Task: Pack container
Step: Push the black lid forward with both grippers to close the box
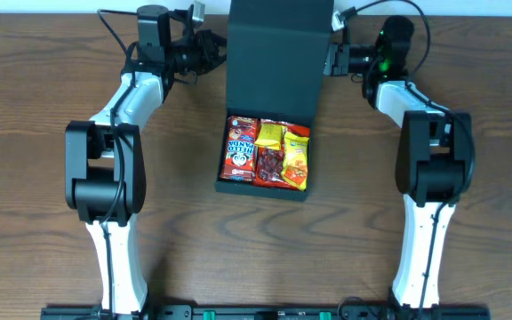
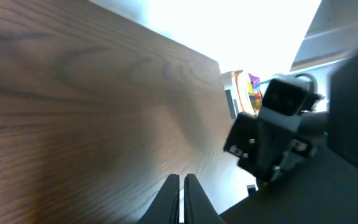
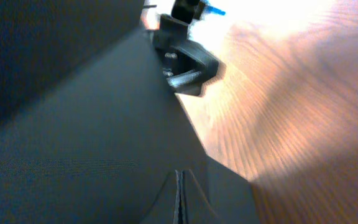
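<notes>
At the middle of the worktop the container sits filled with snack packets, its lid upright between the left tool and right tool, both closed on nothing; probably light, stiff card, best gripped at the lid's free edge.

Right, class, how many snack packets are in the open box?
4: a red packet on the left, a yellow packet top middle, a dark red packet below it, a yellow-orange packet on the right. More may hide underneath.
</notes>
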